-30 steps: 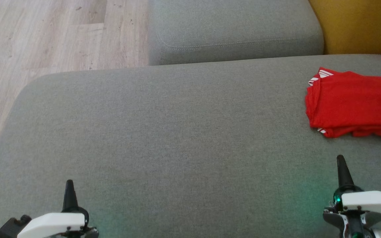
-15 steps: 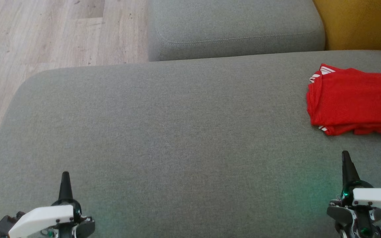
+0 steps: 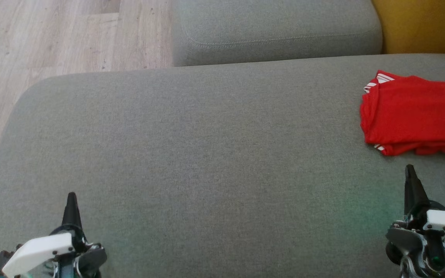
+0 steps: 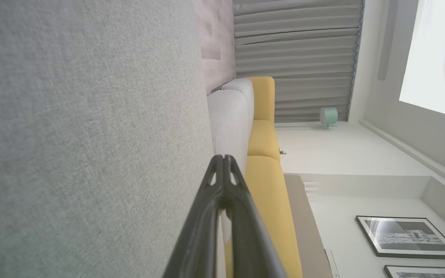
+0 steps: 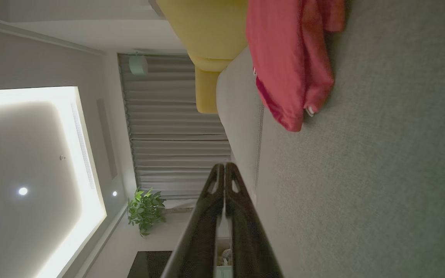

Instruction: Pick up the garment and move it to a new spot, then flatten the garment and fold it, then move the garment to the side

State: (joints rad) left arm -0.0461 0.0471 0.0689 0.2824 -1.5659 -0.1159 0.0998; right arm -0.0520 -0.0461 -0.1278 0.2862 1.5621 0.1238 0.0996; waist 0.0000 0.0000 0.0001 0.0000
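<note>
- Nearest us, our left end effector [image 3: 70, 197] hovers over the grey cushion [image 3: 207, 154] at the lower left, fingers pressed together and holding nothing.
- Our right end effector [image 3: 410, 170] is at the lower right, likewise pinched closed and empty, its tip near the garment [image 3: 415, 112] but apart from it.
- The garment, a folded red jersey with white-striped trim, lies on the cushion's far right.
- Beyond, we see a second grey cushion [image 3: 276, 31], wooden floor [image 3: 52, 38] and yellow upholstery [image 3: 423, 23].

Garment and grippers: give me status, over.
Left gripper shut, empty. Right gripper shut, empty, short of the garment. Garment folded, lying at the sofa cushion right side. Nothing between.
</note>
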